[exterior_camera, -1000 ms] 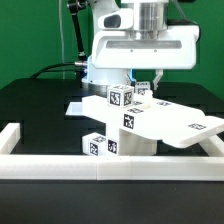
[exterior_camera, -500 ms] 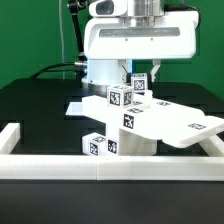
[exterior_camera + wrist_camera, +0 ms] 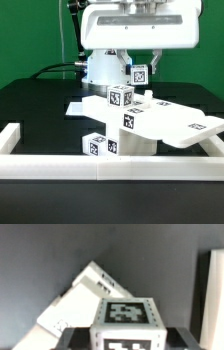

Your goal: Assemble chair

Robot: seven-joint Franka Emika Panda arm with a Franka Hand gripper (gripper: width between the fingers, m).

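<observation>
While clamped in tool (image 3: pixel 141 71), tagged cube (image 3: pixel 141 72) above chair assy (image 3: pixel 150 125).

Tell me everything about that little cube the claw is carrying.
The small white cube looks like blocky plastic, with black-and-white square tags on its visible faces. It hangs in the air, upright, clamped between the gripper fingers, above the partly built chair and clear of it. Only the fingers touch it.
</observation>
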